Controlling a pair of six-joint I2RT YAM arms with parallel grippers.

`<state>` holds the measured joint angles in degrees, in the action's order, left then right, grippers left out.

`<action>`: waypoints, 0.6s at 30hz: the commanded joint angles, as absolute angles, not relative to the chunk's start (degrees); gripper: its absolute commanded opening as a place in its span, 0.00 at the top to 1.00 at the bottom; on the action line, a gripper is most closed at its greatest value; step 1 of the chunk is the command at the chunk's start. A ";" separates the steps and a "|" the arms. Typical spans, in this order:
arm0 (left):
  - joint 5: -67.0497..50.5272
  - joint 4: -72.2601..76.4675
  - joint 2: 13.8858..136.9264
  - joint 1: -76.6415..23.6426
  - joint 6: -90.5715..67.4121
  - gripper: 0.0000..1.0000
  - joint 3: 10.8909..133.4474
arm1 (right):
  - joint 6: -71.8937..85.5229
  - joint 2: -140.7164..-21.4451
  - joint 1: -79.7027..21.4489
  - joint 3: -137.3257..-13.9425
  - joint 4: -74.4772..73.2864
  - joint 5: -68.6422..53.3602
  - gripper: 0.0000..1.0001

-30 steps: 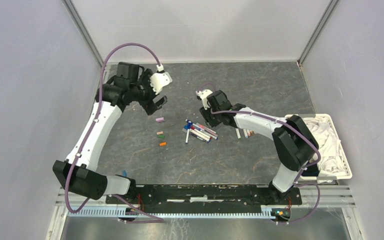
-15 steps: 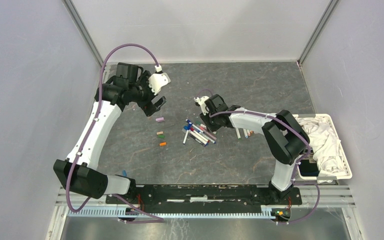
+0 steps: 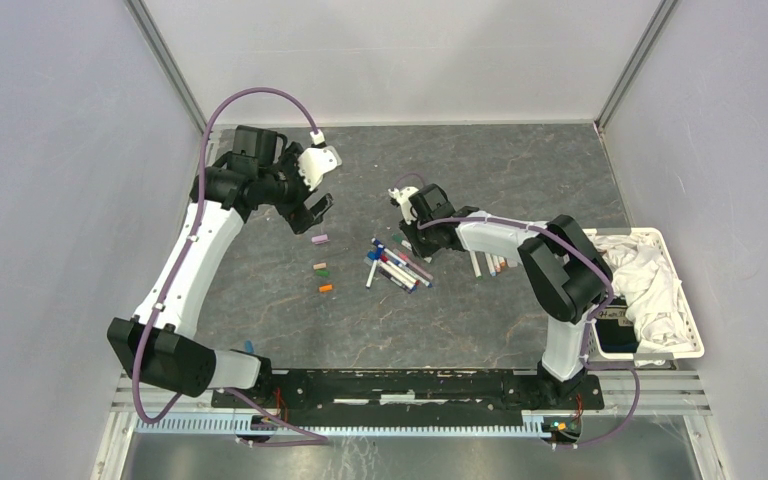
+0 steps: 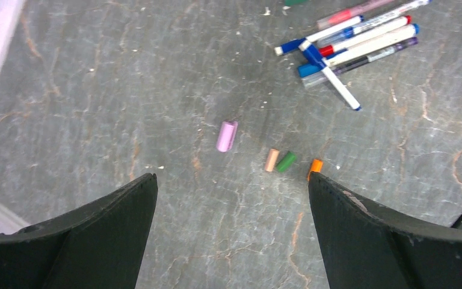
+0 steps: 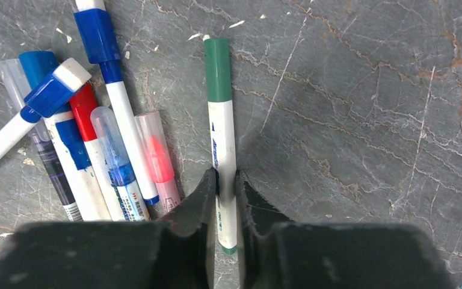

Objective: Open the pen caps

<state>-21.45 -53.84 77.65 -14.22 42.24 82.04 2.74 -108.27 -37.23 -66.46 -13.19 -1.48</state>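
My right gripper (image 5: 227, 174) is down at the table, its jaws pressed on both sides of the white barrel of a green-capped pen (image 5: 222, 141). Its green cap (image 5: 218, 69) points away from me, still on. Left of it lies a heap of pens (image 5: 96, 138) with blue, red and pink ends, seen from above as a pile of pens (image 3: 396, 266). My left gripper (image 4: 231, 175) hangs open over bare table. Loose pen caps lie beyond it: purple (image 4: 227, 136), peach (image 4: 271, 159), green (image 4: 286, 161) and orange (image 4: 315, 168).
A few more pens (image 3: 490, 266) lie right of my right gripper (image 3: 415, 243). A white basket (image 3: 690, 330) holding a white cloth sits at the table's right edge. Grey walls close the table on three sides.
The right jaws have closed onto the green-capped pen, and the right arm's elbow has swung inward. The left arm has barely shifted.
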 commanded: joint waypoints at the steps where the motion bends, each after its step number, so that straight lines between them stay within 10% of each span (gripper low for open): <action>1: -28.04 -53.48 76.85 -14.33 41.92 0.00 80.07 | 4.08 -107.12 -36.07 -64.94 -12.26 -2.96 0.95; 18: -39.43 -60.89 77.50 -18.29 68.69 0.04 74.01 | 7.22 -96.72 -34.97 -71.35 -20.05 -42.61 1.00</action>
